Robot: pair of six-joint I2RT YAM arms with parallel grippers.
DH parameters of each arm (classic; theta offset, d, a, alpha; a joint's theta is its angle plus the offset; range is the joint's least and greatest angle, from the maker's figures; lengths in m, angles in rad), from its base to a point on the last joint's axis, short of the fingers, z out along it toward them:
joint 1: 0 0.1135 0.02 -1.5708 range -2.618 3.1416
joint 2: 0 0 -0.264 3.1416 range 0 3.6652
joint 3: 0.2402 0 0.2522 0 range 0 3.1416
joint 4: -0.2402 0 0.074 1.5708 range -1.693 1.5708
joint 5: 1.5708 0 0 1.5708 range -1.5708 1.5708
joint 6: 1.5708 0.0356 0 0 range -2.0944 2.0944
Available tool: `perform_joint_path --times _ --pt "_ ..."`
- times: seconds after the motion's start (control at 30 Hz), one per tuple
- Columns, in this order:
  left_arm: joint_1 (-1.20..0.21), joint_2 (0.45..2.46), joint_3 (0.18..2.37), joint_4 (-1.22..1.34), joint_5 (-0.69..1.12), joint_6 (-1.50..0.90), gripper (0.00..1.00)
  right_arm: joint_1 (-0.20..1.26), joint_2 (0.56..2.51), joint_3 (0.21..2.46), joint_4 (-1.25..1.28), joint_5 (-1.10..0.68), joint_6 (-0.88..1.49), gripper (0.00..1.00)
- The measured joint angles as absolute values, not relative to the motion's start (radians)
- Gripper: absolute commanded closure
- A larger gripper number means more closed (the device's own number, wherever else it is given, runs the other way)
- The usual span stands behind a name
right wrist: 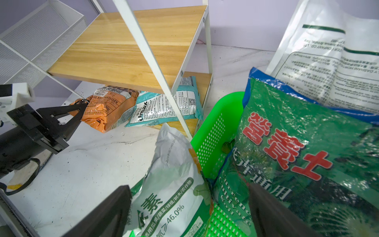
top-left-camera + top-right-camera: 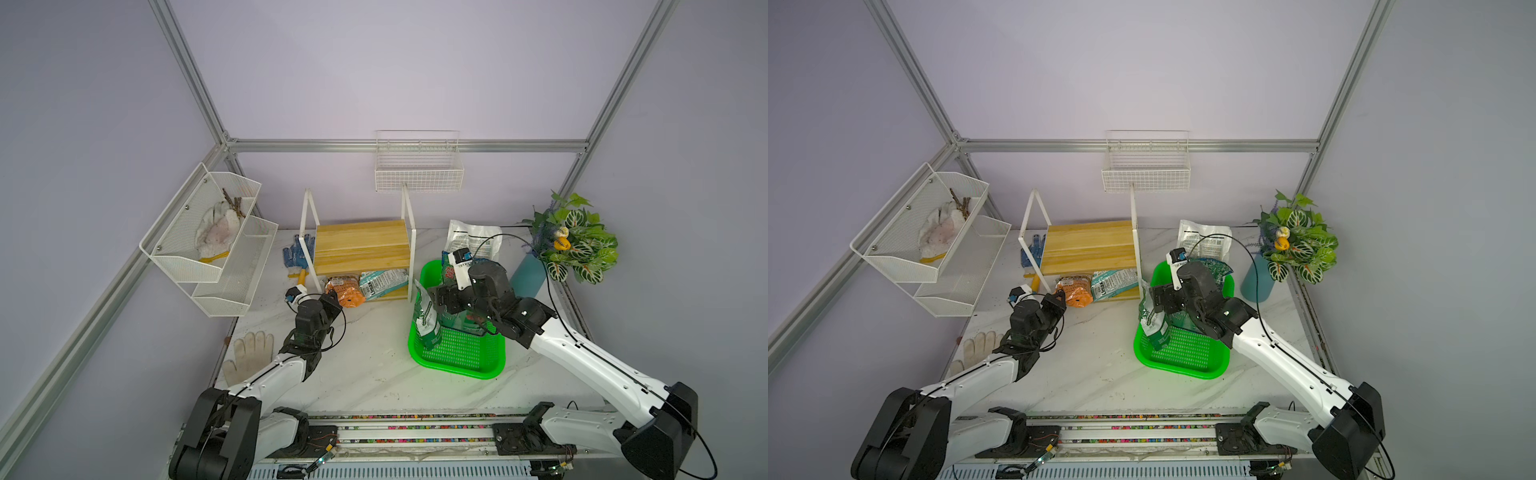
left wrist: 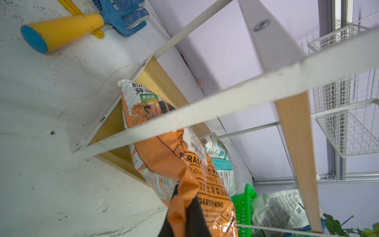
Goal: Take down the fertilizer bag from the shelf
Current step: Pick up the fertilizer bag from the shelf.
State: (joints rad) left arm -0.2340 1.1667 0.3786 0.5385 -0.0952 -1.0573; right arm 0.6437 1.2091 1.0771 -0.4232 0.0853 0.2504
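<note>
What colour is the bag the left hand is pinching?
Orange, with black lettering and white patches. The fertilizer bag shows best in the left wrist view, gripped by the left hand.

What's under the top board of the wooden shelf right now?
On the lower board: an orange bag, pinched by the shut left gripper, and a teal-and-white bag. The space behind them is covered.

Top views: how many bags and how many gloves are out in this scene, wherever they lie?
Bags: 5 (orange bag, teal bag, white-green bag, green bag, white bag)
Gloves: 3 (table glove, blue-dotted glove, bin glove)
Total: 8
</note>
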Motion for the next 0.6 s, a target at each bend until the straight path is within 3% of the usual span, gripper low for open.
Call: perform_joint_path --times 0.6 --pt "-0.244 0.894 0.379 0.202 -0.008 -0.882 1.00 0.644 1.209 1.077 -0.429 0.053 0.268 0.08"
